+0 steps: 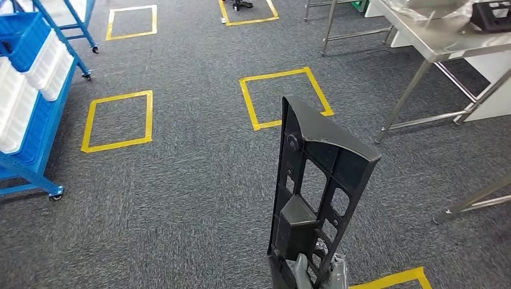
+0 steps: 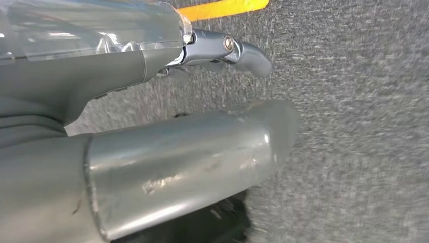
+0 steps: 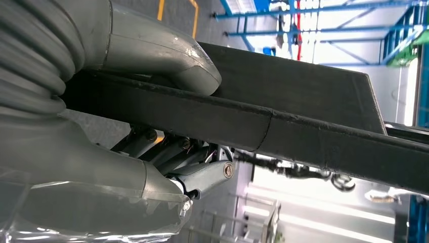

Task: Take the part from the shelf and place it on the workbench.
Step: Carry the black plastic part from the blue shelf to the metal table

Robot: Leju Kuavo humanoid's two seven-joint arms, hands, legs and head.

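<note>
The workbench (image 1: 438,47) stands well apart, across grey carpet (image 1: 181,180). The tall black part (image 1: 316,192) rises upright from the right hand (image 3: 167,116), gripped only at its lower end, so it may tip or slip while walking. The left hand (image 2: 192,126) hangs empty, fingers apart.

no legible text or labels
</note>
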